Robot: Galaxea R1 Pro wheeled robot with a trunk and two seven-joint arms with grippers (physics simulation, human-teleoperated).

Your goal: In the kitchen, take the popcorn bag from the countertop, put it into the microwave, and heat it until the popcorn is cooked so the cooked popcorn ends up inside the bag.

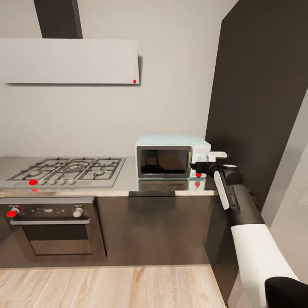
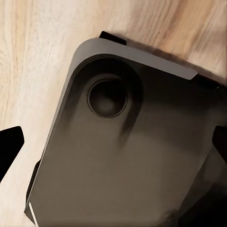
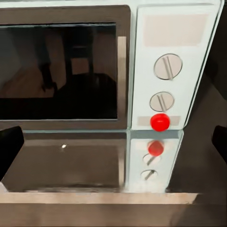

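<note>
The pale mint-blue microwave [image 1: 171, 159] stands on the grey countertop [image 1: 124, 183] beside the dark tall cabinet, its dark glass door [image 3: 61, 71] shut. My right gripper [image 1: 200, 166] hangs just in front of the white control panel [image 3: 165, 71], close to the two round knobs and a red button [image 3: 160, 122]. In the right wrist view the right gripper [image 3: 113, 146] is open, its dark fingertips [image 3: 10, 147] far apart with nothing between them. My left gripper [image 2: 113, 146] is open too, pointing down at the robot's own base. The popcorn bag is out of view.
A steel gas hob [image 1: 68, 170] takes up the left of the worktop, with a built-in oven [image 1: 51, 226] below and a grey hood [image 1: 70, 60] above. A tall dark cabinet [image 1: 261, 107] rises right of the microwave. The floor [image 1: 111, 287] is light wood.
</note>
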